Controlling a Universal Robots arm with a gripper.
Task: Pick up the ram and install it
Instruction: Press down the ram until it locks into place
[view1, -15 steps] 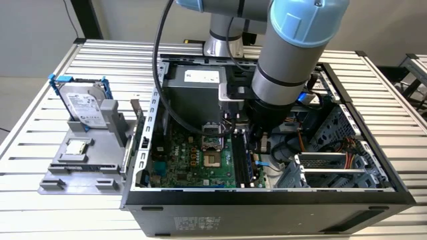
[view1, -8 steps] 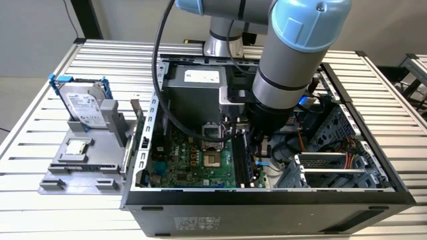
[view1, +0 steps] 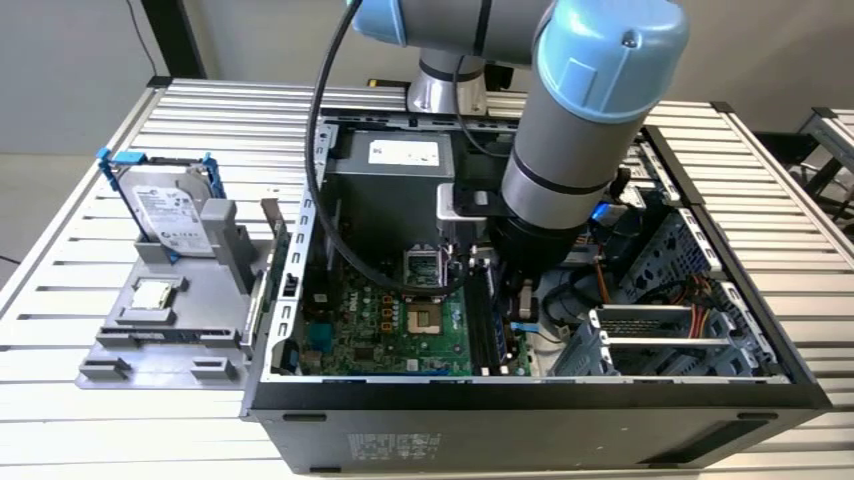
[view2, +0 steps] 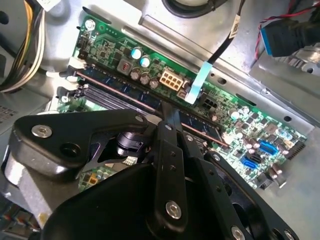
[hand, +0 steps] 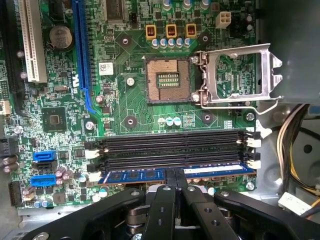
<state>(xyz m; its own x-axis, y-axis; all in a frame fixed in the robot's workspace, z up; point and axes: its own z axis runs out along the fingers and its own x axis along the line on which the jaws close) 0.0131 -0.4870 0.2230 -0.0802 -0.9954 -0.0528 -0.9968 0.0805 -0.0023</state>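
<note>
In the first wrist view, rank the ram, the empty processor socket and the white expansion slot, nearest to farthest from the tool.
1. The ram, held upright between the tool fingers, at the memory slots.
2. The empty processor socket, mid-board beyond the black slots.
3. The white expansion slot, at the board's far corner.

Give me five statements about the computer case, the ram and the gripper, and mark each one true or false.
1. The gripper is closed on the ram. True.
2. The ram lies in the grey fixture outside the case. False: it sits at the memory slots on the motherboard.
3. The processor socket is empty, its retention frame swung open. True.
4. The hard drive is inside the case. False: it stands on the fixture.
5. All memory slots hold sticks. False: the black ones are empty.
</note>
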